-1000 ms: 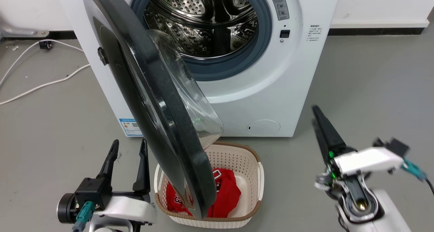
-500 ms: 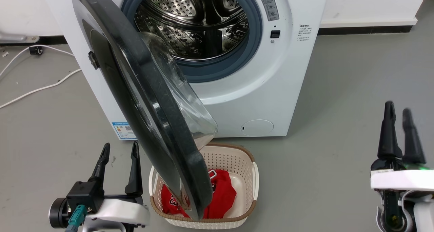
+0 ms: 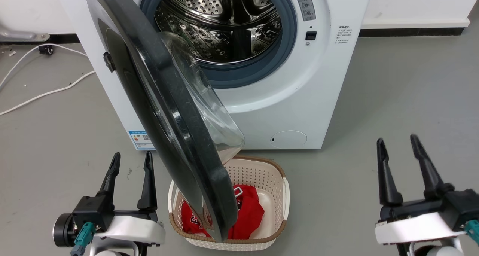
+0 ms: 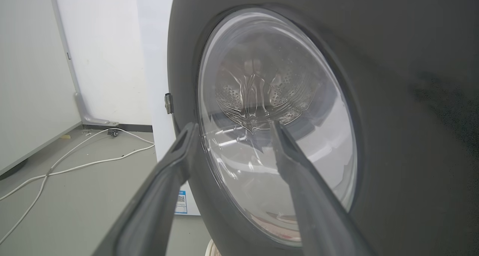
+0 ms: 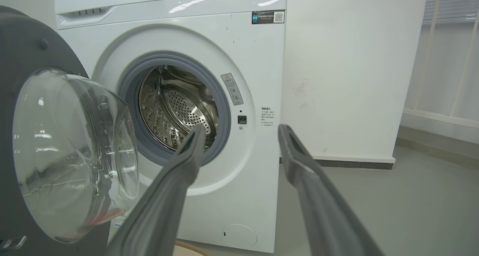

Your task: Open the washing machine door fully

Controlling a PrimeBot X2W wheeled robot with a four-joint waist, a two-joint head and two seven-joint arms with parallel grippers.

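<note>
The door [image 3: 179, 136] stands about half open, hinged on my left, its lower edge above the laundry basket [image 3: 258, 173]. Both my left hand [image 3: 133, 155] and right hand [image 3: 397, 139] are wide and empty. I should press the door's inner side leftward, slowly, following its arc.

A smooth, matt grey floor [image 3: 411, 91] is spread across the room and is met by a plain white wall [image 3: 411, 1], along whose foot a narrow black skirting strip [image 3: 411, 33] is run. Thin white cables [image 3: 45, 95] are trailed loosely over the floor on the left, near a small black fitting [image 3: 45, 49] at the base of the wall. In the right wrist view, a white slatted window blind [image 5: 452, 3] is seen at the far right above a pale sill [image 5: 438, 119]. Faint scuff marks [image 5: 303, 91] are borne by the wall. The room is lit softly and evenly.
</note>
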